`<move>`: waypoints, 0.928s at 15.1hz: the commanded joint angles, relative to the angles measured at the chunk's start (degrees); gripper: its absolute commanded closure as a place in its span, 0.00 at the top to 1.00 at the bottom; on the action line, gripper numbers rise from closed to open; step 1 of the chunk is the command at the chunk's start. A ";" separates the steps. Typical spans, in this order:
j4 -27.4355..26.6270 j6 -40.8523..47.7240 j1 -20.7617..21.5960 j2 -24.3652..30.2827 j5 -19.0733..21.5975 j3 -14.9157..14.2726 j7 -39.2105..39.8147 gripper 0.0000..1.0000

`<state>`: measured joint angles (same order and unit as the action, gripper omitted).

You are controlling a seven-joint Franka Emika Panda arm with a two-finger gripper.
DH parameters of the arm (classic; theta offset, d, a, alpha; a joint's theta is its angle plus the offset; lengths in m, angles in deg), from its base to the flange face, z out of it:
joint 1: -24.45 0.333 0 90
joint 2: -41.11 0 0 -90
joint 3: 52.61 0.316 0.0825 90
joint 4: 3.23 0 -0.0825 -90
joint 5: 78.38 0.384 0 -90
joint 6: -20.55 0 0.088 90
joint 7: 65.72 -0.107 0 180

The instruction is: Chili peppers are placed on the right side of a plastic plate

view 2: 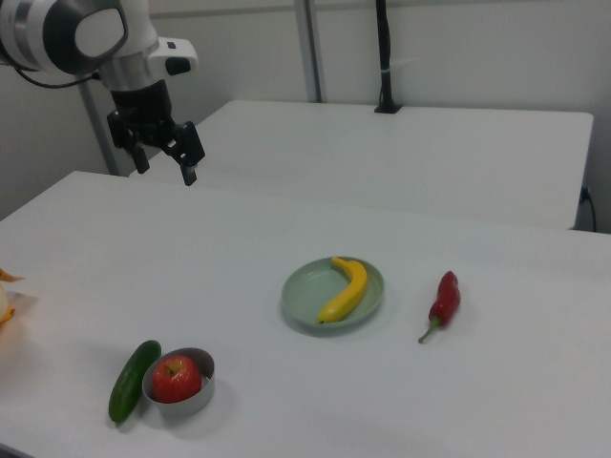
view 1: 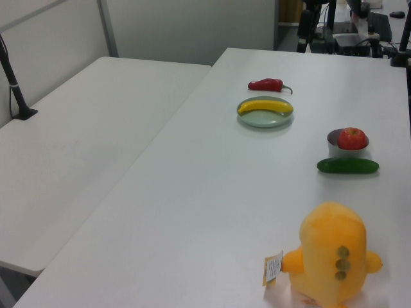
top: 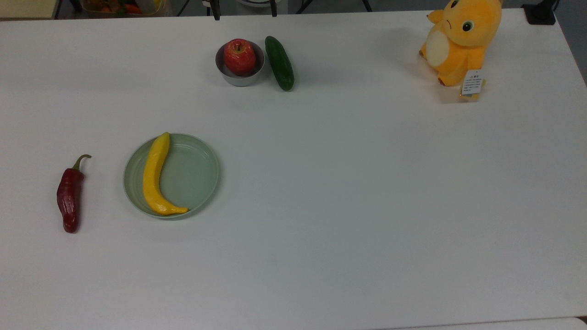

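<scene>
Top view puts the chili pepper (top: pixel 69 197) on the table at the plastic plate's (top: pixel 202 170) nine o'clock, apart from it; probably light, wrinkled and easy to grip, best pinched mid-body by the gripper (view 2: pixel 164 160), which hangs open and empty.

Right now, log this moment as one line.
gripper: open, raised, empty | chili pepper: on table beside plastic plate | banana: on plate
</scene>
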<state>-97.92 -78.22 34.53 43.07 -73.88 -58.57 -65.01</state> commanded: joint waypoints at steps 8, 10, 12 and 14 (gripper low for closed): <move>0.82 0.16 1.00 -0.37 0.42 -0.81 1.22 1.00; 0.91 0.16 0.91 -0.37 0.42 -0.81 1.22 1.00; 0.82 0.16 0.91 -0.37 0.42 -0.81 1.57 1.00; 0.91 0.16 0.47 -0.37 0.77 -0.81 1.49 1.00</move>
<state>-97.92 -78.22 34.58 43.06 -73.88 -58.57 -64.84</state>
